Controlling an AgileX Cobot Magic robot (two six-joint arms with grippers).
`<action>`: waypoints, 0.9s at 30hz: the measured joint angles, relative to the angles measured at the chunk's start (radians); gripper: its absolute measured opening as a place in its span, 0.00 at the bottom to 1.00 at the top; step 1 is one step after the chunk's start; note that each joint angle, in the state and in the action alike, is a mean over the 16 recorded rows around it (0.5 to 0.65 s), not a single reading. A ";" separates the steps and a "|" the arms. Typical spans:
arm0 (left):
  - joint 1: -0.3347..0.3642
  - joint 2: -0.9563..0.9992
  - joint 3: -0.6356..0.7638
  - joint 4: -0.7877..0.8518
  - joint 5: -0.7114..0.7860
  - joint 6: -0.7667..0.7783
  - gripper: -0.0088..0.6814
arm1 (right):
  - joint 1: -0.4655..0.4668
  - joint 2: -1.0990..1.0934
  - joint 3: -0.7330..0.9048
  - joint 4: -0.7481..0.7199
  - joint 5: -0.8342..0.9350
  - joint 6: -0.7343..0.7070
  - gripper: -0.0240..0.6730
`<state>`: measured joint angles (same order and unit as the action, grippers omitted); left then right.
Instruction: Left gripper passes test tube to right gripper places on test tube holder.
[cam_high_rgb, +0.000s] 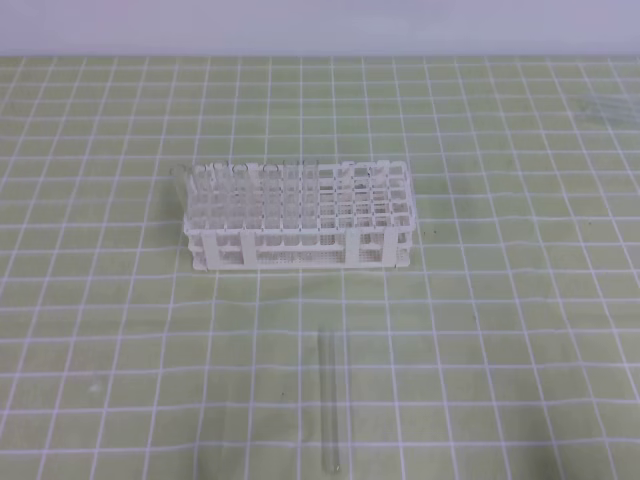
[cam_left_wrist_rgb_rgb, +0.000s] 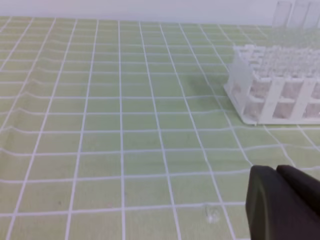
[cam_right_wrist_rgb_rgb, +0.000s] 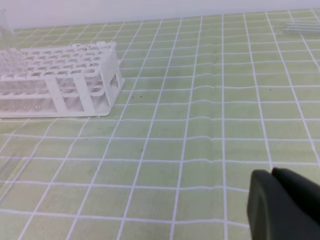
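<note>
The test tube (cam_high_rgb: 329, 400) lies flat on the green grid mat, in front of the rack and pointing toward it, with nothing touching it. The white test tube holder (cam_high_rgb: 298, 215) stands mid-table; it also shows at the right of the left wrist view (cam_left_wrist_rgb_rgb: 272, 85) and at the left of the right wrist view (cam_right_wrist_rgb_rgb: 60, 75). Neither arm shows in the high view. The left gripper (cam_left_wrist_rgb_rgb: 275, 172) is a black shape low in the corner of its own view, jaws together and empty. The right gripper (cam_right_wrist_rgb_rgb: 271, 174) looks the same, shut on nothing.
Several clear tubes (cam_high_rgb: 182, 180) stand in the rack's left end, seen also as tubes (cam_left_wrist_rgb_rgb: 295, 12). More clear tubes (cam_high_rgb: 605, 105) lie on the mat at the far right, also visible as tubes (cam_right_wrist_rgb_rgb: 300, 25). The green grid mat (cam_high_rgb: 500, 330) covers the table.
</note>
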<state>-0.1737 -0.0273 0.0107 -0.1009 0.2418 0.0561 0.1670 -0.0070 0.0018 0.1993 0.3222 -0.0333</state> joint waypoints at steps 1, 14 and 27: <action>0.000 -0.001 0.000 -0.008 -0.007 -0.001 0.01 | 0.000 0.000 0.000 0.000 0.000 0.000 0.01; 0.000 0.008 -0.004 -0.117 -0.137 -0.030 0.01 | 0.000 0.000 0.000 0.000 0.000 0.000 0.01; 0.001 0.015 -0.006 -0.139 -0.201 -0.067 0.01 | 0.000 0.000 0.000 0.000 0.000 0.001 0.01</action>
<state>-0.1730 -0.0127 0.0045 -0.2404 0.0409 -0.0106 0.1670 -0.0070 0.0018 0.1993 0.3222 -0.0327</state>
